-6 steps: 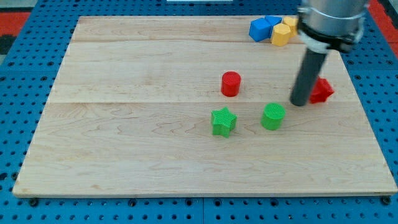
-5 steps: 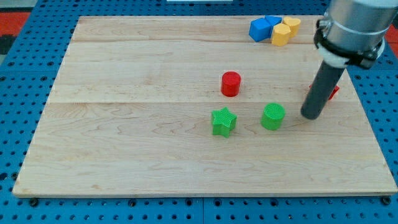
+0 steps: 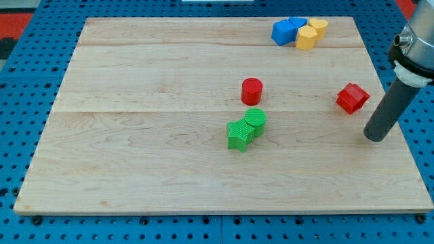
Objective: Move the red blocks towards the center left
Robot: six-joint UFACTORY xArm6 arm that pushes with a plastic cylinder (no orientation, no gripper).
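A red cylinder [image 3: 251, 91] stands near the board's middle. A red angular block [image 3: 352, 98] lies near the view's right edge of the board. My tip [image 3: 374, 137] rests on the board below and to the right of the red angular block, a short gap apart from it. The dark rod rises from there to the view's upper right.
A green star [image 3: 239, 135] and a green cylinder [image 3: 255, 121] touch each other just below the red cylinder. Two blue blocks [image 3: 287, 30] and two yellow blocks [image 3: 310, 33] cluster at the board's top right. The wooden board [image 3: 135, 135] lies on a blue pegboard.
My tip moved from left of the red angular block down and to the view's right. The green cylinder now sits left, against the green star, which shifted slightly left. The red angular block is uncovered.
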